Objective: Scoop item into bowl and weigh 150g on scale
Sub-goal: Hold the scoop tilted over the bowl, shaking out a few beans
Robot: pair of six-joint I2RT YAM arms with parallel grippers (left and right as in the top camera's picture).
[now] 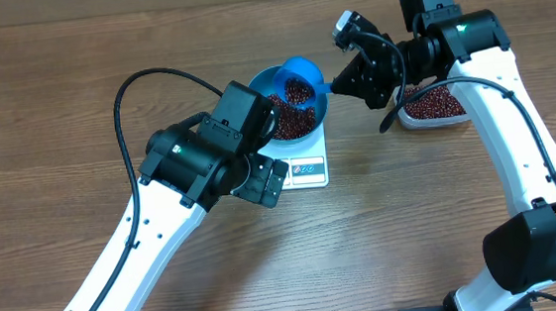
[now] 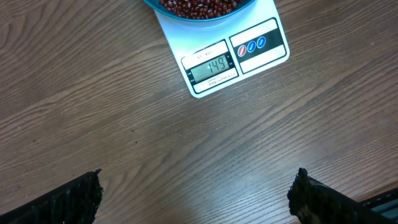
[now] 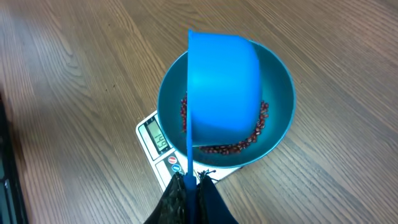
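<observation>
My right fingers [image 3: 179, 200] pinch the scoop [image 3: 224, 87], tipped over the bowl [image 3: 283, 93] of beans [image 3: 258, 128]. My left fingers [image 2: 68, 200] hang wide above the counter [image 2: 124, 124].

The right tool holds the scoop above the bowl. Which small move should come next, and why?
Probably tilt the scoop very slightly so that only a few beans fall into the bowl, then stop. The scale display reads 149, just under the target, and the right tool holds the scoop with beans in it over the bowl.
</observation>
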